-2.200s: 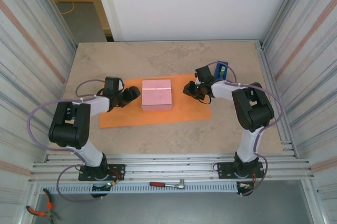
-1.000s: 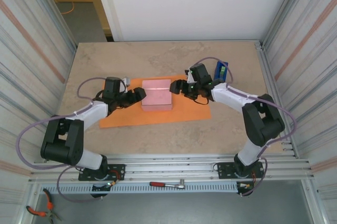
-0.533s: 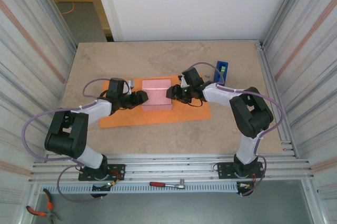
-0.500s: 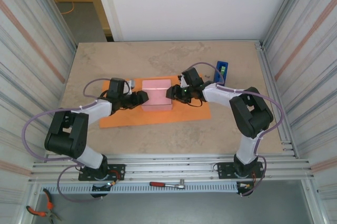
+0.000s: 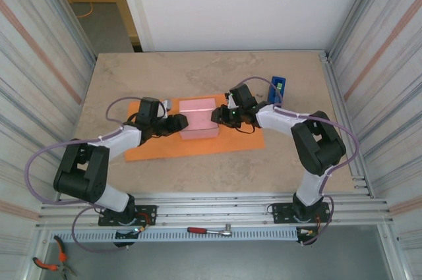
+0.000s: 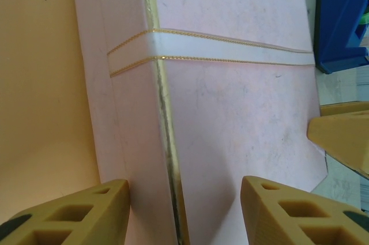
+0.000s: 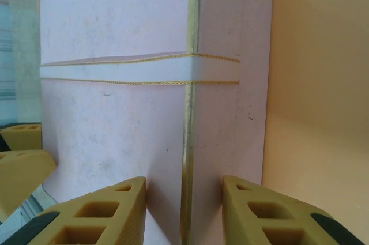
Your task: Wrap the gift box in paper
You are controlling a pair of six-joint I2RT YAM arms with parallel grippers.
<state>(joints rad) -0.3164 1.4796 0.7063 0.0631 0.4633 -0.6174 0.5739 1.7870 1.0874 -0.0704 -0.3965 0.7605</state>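
Lately changed: both jaws reached the gift box [image 5: 198, 118]
Left jaws: astride left edge; grip cannot tell
Right jaws: same, right edge
Where: on the paper [image 5: 165, 149], mid-worktop [image 5: 198, 76]
Meaning: repositioning before folding, probably

Pale pink gift box [image 7: 115, 118], gilt-edged and crossed by a white ribbon [image 7: 138, 69], orange paper [image 7: 317, 83] to its right; the right hand [image 7: 184, 190] straddles the gilt edge, one yellow finger on each face.
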